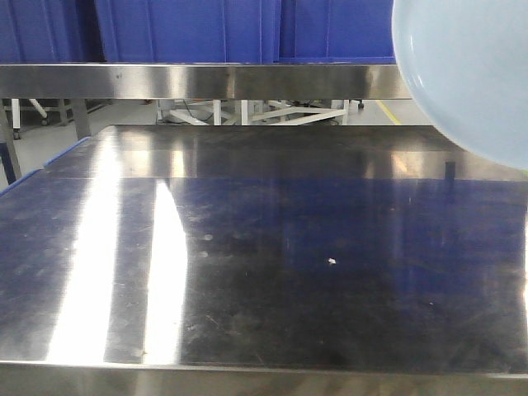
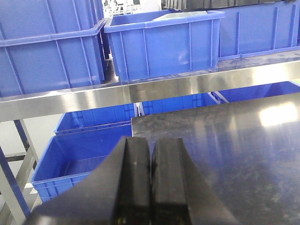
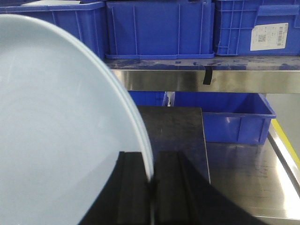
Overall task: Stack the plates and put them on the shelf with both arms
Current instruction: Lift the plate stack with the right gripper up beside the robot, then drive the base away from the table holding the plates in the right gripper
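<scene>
A large pale blue-white plate [image 1: 470, 74] hangs in the air at the upper right of the front view, tilted on edge above the steel tabletop [image 1: 289, 247]. In the right wrist view the plate [image 3: 56, 117] fills the left side, and my right gripper [image 3: 151, 173] is shut on its rim. My left gripper [image 2: 151, 154] is shut with nothing between its fingers, short of the table's far left corner. The shelf rail [image 1: 206, 81] runs across behind the table, with the rail [image 2: 164, 91] also crossing the left wrist view. Neither gripper shows in the front view.
Blue plastic crates [image 2: 164, 42] stand on the shelf's upper tier, and more crates [image 2: 79, 154] sit on the tier below. Other crates [image 3: 159, 28] line the shelf in the right wrist view, one with a white label [image 3: 268, 36]. A small white speck [image 1: 332, 261] lies on the tabletop.
</scene>
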Robot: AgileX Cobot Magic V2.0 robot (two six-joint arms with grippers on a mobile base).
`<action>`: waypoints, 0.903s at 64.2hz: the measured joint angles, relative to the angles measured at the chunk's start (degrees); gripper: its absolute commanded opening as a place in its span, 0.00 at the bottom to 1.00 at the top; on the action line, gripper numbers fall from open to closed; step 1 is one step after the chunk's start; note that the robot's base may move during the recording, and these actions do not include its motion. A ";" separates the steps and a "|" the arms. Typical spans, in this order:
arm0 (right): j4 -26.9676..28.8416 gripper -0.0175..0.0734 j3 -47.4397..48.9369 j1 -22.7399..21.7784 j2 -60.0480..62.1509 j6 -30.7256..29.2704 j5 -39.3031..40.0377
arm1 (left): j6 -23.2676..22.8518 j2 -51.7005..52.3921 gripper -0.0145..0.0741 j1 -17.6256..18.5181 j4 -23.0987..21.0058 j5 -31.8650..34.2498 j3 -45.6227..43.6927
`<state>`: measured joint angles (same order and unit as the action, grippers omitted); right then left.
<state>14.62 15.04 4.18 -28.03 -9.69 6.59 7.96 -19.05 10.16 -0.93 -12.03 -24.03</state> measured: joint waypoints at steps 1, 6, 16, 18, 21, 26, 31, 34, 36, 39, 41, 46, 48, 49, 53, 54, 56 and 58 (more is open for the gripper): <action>0.00 0.25 0.00 0.00 0.00 0.00 0.00 | 0.00 0.00 0.26 0.00 0.00 0.00 0.00; 0.00 0.25 -0.08 0.00 0.00 0.00 0.00 | 0.00 0.00 0.26 0.00 0.00 0.00 0.00; 0.00 0.25 -0.08 0.00 0.00 0.00 0.00 | 0.00 0.00 0.26 0.00 0.00 0.00 0.00; 0.00 0.25 -0.08 0.00 0.00 0.00 0.00 | 0.00 0.00 0.26 0.00 0.00 0.00 0.00; 0.00 0.25 -0.08 0.00 0.00 0.00 0.00 | 0.00 0.00 0.26 0.00 0.00 0.00 0.00; 0.00 0.25 -0.08 0.00 0.00 0.00 0.00 | 0.00 0.00 0.26 0.00 0.00 0.00 0.00; 0.00 0.25 -0.08 0.00 0.00 0.00 0.00 | 0.00 0.00 0.26 0.00 0.00 0.00 0.00; 0.00 0.25 -0.08 0.00 0.00 0.00 0.00 | 0.00 0.00 0.26 0.00 0.00 0.00 0.00; 0.00 0.25 -0.08 0.00 0.00 0.00 0.00 | 0.00 0.00 0.26 0.00 0.00 0.00 0.00; 0.00 0.25 -0.08 0.00 0.00 0.00 0.00 | 0.00 0.00 0.26 0.00 0.00 0.00 0.00; 0.00 0.25 -0.08 0.00 0.00 0.00 0.00 | 0.00 0.00 0.26 0.00 0.00 0.00 0.00; 0.00 0.25 -0.08 0.00 0.00 0.00 0.00 | 0.00 0.00 0.26 0.00 0.00 0.00 0.00; 0.00 0.25 -0.08 0.00 0.00 0.00 0.00 | 0.00 0.00 0.26 0.00 0.00 0.00 0.00; 0.00 0.25 -0.08 0.00 0.00 0.00 0.00 | 0.00 0.00 0.26 0.00 0.00 0.00 0.00; 0.00 0.25 -0.08 0.00 0.00 0.00 0.00 | 0.00 0.00 0.26 0.00 0.00 0.00 0.00; 0.00 0.25 -0.08 0.00 0.00 0.00 0.00 | 0.00 0.00 0.26 0.00 0.00 0.00 0.00; 0.00 0.25 -0.08 0.00 0.00 0.00 0.00 | 0.00 0.00 0.26 0.00 0.00 0.00 0.00; 0.00 0.25 -0.08 0.00 0.00 0.00 0.00 | 0.00 0.00 0.26 0.00 0.00 0.00 0.00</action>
<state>14.62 14.96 4.18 -28.03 -9.69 6.59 7.96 -19.05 10.16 -0.93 -12.03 -24.03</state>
